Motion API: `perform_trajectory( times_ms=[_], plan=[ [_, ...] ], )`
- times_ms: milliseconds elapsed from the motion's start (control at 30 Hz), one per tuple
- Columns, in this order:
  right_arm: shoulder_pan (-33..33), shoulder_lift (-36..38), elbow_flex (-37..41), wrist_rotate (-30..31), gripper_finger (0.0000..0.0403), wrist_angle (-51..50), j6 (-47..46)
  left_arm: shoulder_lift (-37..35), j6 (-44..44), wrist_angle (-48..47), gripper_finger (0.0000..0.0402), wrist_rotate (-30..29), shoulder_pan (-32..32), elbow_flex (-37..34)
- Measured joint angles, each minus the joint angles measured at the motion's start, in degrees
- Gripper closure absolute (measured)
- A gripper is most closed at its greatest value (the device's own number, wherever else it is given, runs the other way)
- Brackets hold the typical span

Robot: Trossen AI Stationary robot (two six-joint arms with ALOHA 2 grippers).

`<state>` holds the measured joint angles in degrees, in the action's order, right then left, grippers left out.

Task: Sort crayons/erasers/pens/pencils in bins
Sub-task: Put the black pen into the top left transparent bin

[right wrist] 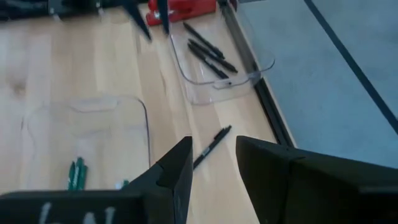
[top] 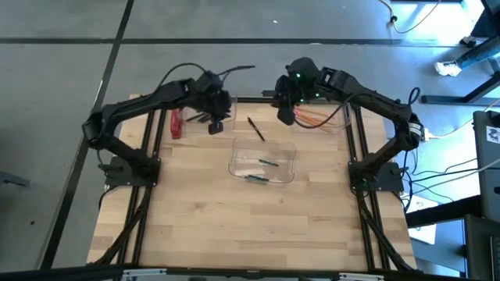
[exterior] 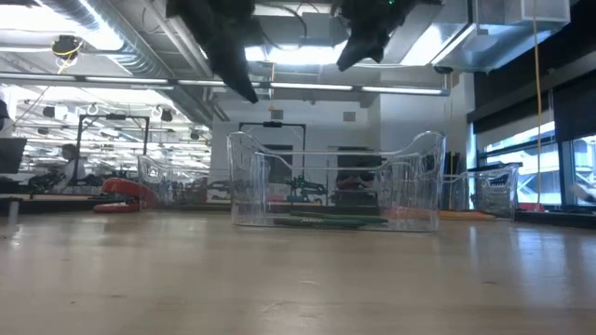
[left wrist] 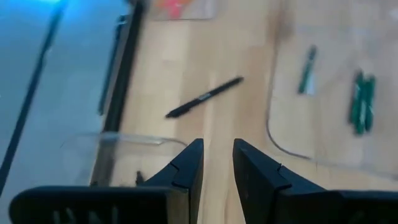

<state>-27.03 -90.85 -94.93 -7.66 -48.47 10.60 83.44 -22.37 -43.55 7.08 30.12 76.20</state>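
A loose black pen (top: pixel 256 129) lies flat on the wood between the bins; it also shows as the pen (left wrist: pixel 205 98) and the pen (right wrist: pixel 211 146). The far-left bin (right wrist: pixel 249 74) holds more pens (right wrist: pixel 208 53). The middle bin (top: pixel 289 152) holds green crayons (top: pixel 269 162). Another crayon (top: pixel 256 179) lies by its near wall. Orange pencils (top: pixel 312 119) lie in the far-right bin (top: pixel 332 125). My left gripper (top: pixel 216 126) hangs open above the left bin's right end. My right gripper (top: pixel 286 117) hangs open, raised, by the right bin's left end. Both are empty.
A red object (top: pixel 176 123) lies at the left bin's left side. Black frame rails (top: pixel 355 133) run along the table's left, right and far edges. Bare wood (top: pixel 250 226) spreads from the middle bin to the near edge.
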Motion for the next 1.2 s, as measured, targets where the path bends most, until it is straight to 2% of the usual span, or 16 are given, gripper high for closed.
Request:
perform_trajectory(
  times_ms=[167, 433, 633, 800, 967, 1200],
  plan=[
    [0.09, -0.78, -0.01, 0.04, 0.0276, 1.1, -1.59, 4.17, -11.58, 1.55, 0.0321, 6.65, 1.08, 0.0],
    [0.08, -3.3, 0.06, 3.49, 0.0276, 0.67, -2.9, 11.22, -21.52, 12.61, 0.0321, 7.66, 1.15, 0.0],
    [-0.17, -2.24, 0.06, 3.53, 0.0276, 0.07, -6.84, 18.03, -25.83, 15.26, 0.0321, 7.65, 1.17, 0.0],
    [-0.2, -2.08, 0.08, 3.68, 0.0276, -2.26, -7.47, 22.15, -26.27, 17.88, 0.0321, 7.62, 1.28, 0.0],
    [-1.26, -2.95, 1.31, 3.54, 0.0276, -0.61, -5.57, 22.82, -25.42, 18.47, 0.0321, 7.44, 1.28, 0.0],
    [-4.17, -7.49, 4.96, 0.62, 0.0276, 7.0, -3.89, 19.78, -14.25, 18.3, 0.0321, 6.73, 2.89, 0.0]
  ],
)
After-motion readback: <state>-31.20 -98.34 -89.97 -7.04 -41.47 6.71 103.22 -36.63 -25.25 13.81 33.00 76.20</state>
